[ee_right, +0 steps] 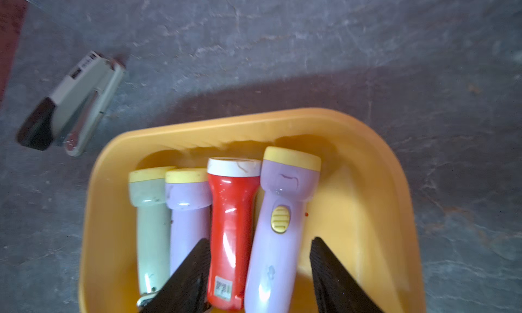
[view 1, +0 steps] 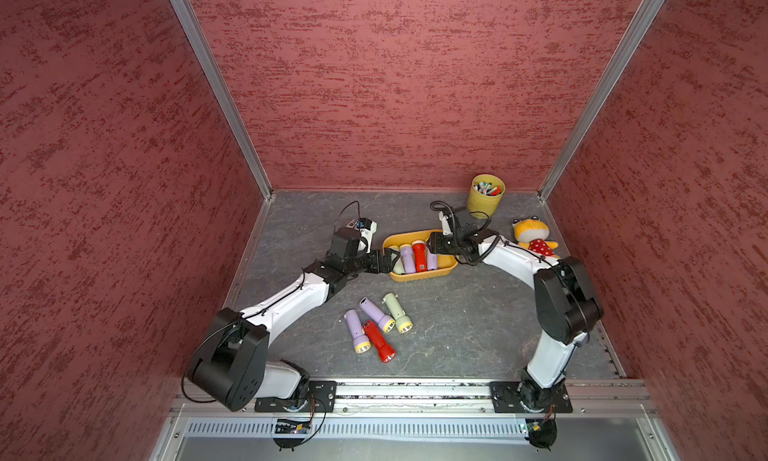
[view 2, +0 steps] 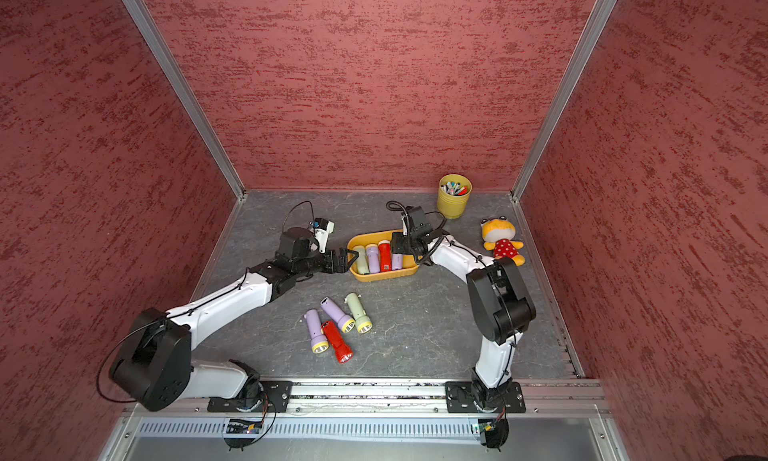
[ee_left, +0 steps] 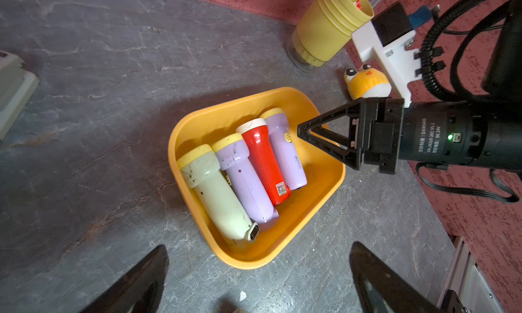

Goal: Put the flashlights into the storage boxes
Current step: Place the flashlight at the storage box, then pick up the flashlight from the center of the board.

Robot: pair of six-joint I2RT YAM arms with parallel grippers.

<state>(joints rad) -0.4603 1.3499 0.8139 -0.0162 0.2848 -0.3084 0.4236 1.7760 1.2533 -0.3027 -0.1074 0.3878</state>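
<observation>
The only clear writing sat on the right arm's black motor housing, seen from the left wrist: "DAMIAO" and "DC 24V", beside a lit green lamp. A white square-code sticker marked the tail of the red flashlight in the tray. Its print was too small to read. The dark label on the grey-white stapler, which lay near a corner of the tray, was blurred.

Four flashlights lay side by side inside the orange-yellow tray, heads the same way: pale green, lilac, red, then another lilac with a yellow switch facing up. Four more lay in a loose cluster on the grey table, apart from the tray on the side nearer the arm bases: two lilac, one pale green and one red.

Both arms reached forward from their bases, elbows bent outward, meeting the tray from opposite ends. The left gripper hung just above the tray's end, its jaws spread wide and empty. The right gripper pointed down into the tray, jaws parted around the tails of the red and switch-up lilac flashlights, with a gap showing beside the lilac one, so it clamped nothing.

Beyond the tray stood a yellow pen cup and a plush toy.
</observation>
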